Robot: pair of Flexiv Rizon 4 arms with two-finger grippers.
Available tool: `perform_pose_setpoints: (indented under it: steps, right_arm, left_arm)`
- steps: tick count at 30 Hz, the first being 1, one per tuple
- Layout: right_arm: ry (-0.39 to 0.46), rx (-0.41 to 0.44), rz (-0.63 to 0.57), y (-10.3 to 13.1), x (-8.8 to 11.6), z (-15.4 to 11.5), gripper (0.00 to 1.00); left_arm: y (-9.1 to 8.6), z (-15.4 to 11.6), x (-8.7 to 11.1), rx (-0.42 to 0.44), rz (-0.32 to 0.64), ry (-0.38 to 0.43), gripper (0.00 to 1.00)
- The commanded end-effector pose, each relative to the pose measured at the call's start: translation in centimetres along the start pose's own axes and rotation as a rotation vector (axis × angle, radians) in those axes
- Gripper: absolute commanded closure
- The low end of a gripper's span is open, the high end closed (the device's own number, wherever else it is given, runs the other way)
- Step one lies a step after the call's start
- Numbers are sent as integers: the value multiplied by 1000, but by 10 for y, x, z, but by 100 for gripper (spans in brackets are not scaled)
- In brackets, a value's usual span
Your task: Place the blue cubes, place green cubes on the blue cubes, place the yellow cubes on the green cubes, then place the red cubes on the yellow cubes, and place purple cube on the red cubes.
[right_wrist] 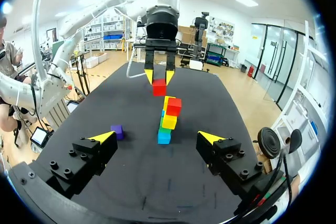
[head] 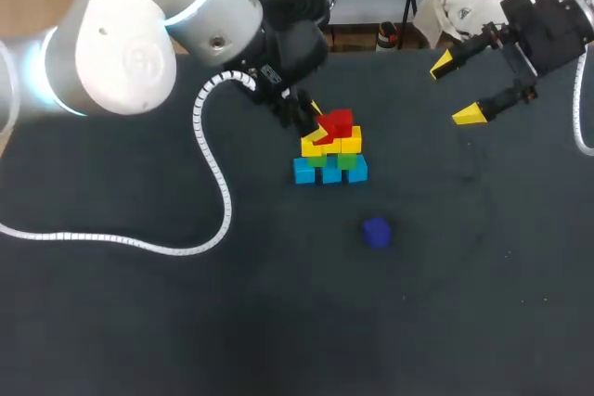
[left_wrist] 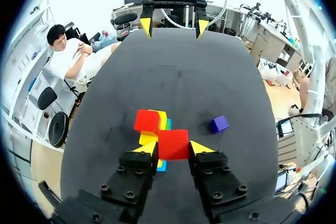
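My left pincer (left_wrist: 174, 149) is clamped on a small red cube (left_wrist: 173, 144), held raised close by the stack's top. The stack stands mid-way on the dark table (head: 139, 322): blue cubes (head: 330, 172) at the base, green cubes (head: 346, 160) on them, yellow cubes (head: 351, 144) above, and a second red cube (right_wrist: 174, 106) topmost. A small purple cube (head: 376, 232) lies alone near the stack. My right pincer (head: 457, 90) hangs open, well apart.

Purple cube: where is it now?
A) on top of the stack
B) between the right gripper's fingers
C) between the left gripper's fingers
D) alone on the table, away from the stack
D: the purple cube lies alone on the table, apart from the stack; the left gripper is shut on a red cube.
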State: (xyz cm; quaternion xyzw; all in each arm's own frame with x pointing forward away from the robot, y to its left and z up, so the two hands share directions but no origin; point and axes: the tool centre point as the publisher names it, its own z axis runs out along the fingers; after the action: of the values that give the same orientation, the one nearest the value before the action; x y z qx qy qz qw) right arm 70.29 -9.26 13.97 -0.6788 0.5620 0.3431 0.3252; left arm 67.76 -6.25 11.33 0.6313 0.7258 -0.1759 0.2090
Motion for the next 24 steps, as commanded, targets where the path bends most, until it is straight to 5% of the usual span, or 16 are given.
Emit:
perform_pose_setpoints:
  steps: [1, 24]
  right_arm:
    - [-1, 0, -1, 0, 0, 0, 0]
    - [-1, 0, -1, 0, 0, 0, 0]
  left_arm:
    - [1, 0, -1, 1, -1, 5, 100]
    - [24, 2, -1, -4, 9, 46, 100]
